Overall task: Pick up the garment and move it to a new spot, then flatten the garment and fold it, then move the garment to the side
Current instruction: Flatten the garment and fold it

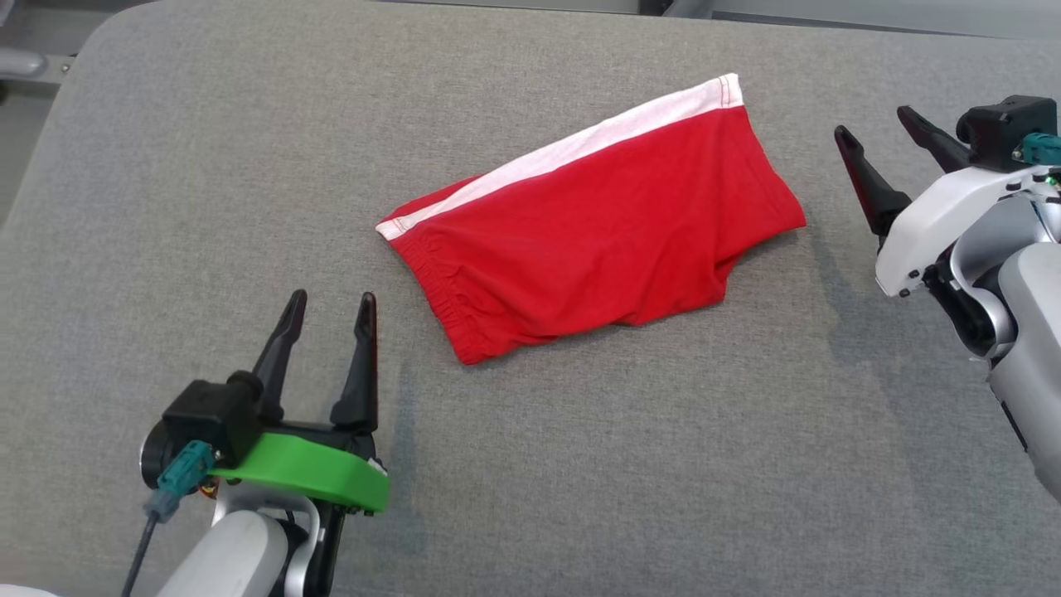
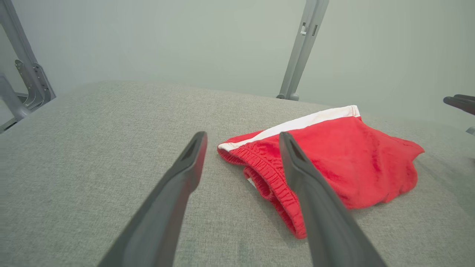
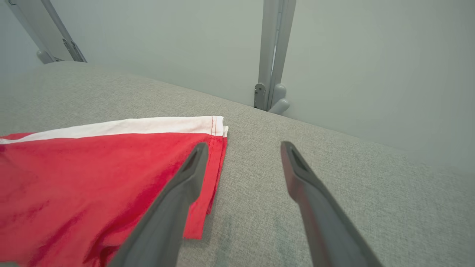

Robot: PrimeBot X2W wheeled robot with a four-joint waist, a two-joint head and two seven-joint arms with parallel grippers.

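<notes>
Red garment (image 1: 597, 232), folded into a rough oblong, lying slantwise on a grey fabric-covered table (image 1: 207, 166), with bare grey cloth on every side of it. Along the garment's far long edge, a white band (image 1: 580, 145) with red stitching at its right end. At the garment's near left end, a gathered elastic waistband (image 1: 439, 290), rumpled. Light creasing along the near edge.

Near and to the left of the garment, the left gripper (image 1: 331, 297), its dark fingers (image 1: 360, 356) spread wide apart with nothing between them, tips pointing toward the waistband end and stopping short of it. Behind the fingers, a bright green collar (image 1: 307, 473). From the left wrist, the garment (image 2: 345, 163) just ahead, waistband (image 2: 274, 181) closest, left gripper (image 2: 242, 136) parted, one finger crossing in front of the red cloth; contact not discernible there.

To the right of the garment and clear of it, the right gripper (image 1: 872, 121), likewise gaping and empty, aimed past the garment's far right corner. From the right wrist, the garment (image 3: 92, 178) at left, its stitched hem corner beside one finger of the right gripper (image 3: 244, 145). Beyond the garment, grey metal posts (image 2: 300, 48) against a pale wall (image 2: 148, 37).
</notes>
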